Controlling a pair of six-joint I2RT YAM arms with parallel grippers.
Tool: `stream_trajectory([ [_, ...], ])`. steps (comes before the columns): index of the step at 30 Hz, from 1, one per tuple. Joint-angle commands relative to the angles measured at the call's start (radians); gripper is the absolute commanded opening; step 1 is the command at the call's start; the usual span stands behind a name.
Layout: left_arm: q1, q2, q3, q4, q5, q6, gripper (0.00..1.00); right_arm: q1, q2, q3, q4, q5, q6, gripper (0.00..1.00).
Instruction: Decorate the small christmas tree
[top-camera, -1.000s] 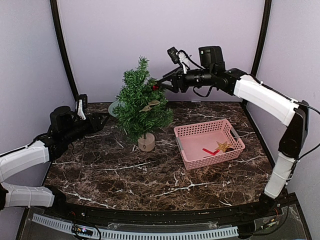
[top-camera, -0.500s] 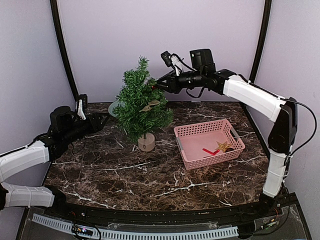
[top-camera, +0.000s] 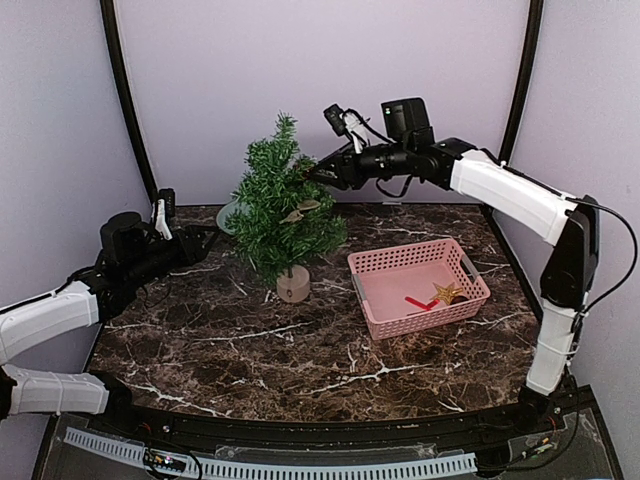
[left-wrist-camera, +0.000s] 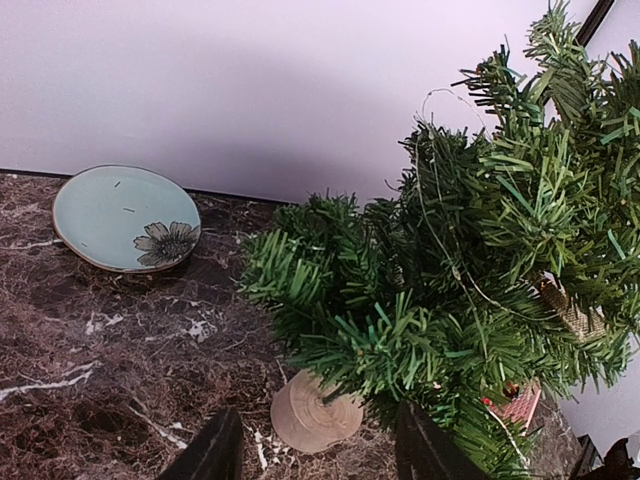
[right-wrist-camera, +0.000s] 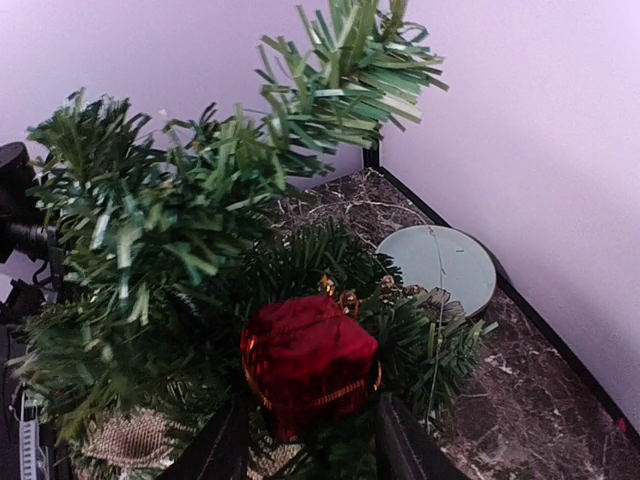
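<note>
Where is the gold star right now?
In the top view, the gold star lies inside the pink basket on the table's right side, next to a small red piece, right of the small christmas tree.

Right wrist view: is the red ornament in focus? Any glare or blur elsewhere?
Right wrist: the red gift-box ornament is sharp, the small green fir tree slightly soft up close. Left wrist: crisp, soft shadow on the lilac wall. Top: even light, no glare.

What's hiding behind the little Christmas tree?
A round pale-blue plate with a painted flower lies there. From above, the small green christmas tree covers most of it.
</note>
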Motion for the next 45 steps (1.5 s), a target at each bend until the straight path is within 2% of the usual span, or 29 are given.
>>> stream_trajectory([
  [1, 0.005, -0.001, -0.002, 0.027, 0.006, 0.007, 0.53, 0.001, -0.154, -0.063, -0.011, 0.062, -0.019, 0.50],
  [3, 0.005, -0.003, -0.003, 0.026, 0.005, 0.007, 0.54, -0.008, -0.200, -0.102, -0.028, 0.083, -0.017, 0.56],
  [8, 0.006, -0.004, -0.002, 0.024, 0.005, 0.010, 0.54, -0.040, -0.325, -0.248, -0.069, 0.165, 0.025, 0.63],
  [14, 0.007, -0.006, -0.008, 0.018, 0.002, 0.015, 0.54, -0.076, -0.370, -0.405, -0.296, 0.366, 0.155, 0.63],
  [19, 0.007, -0.002, -0.019, 0.025, 0.007, 0.011, 0.54, -0.081, -0.365, -0.558, -0.460, 0.486, 0.174, 0.66],
  [23, 0.007, 0.014, -0.023, 0.039, 0.014, 0.011, 0.54, -0.115, -0.306, -0.569, -0.556, 0.632, 0.170, 0.66],
  [28, 0.007, 0.016, -0.032, 0.055, 0.010, 0.012, 0.54, -0.151, -0.227, -0.606, -0.564, 0.653, 0.179, 0.63],
  [33, 0.007, 0.009, -0.045, 0.061, 0.008, 0.009, 0.54, -0.151, -0.146, -0.643, -0.635, 0.782, 0.220, 0.62],
  [40, 0.007, 0.004, -0.083, 0.105, 0.010, -0.010, 0.54, -0.163, -0.165, -0.704, -0.686, 0.916, 0.295, 0.68],
  [45, 0.007, 0.020, -0.088, 0.116, 0.018, -0.010, 0.54, -0.157, -0.162, -0.662, -0.707, 0.921, 0.304, 0.69],
])
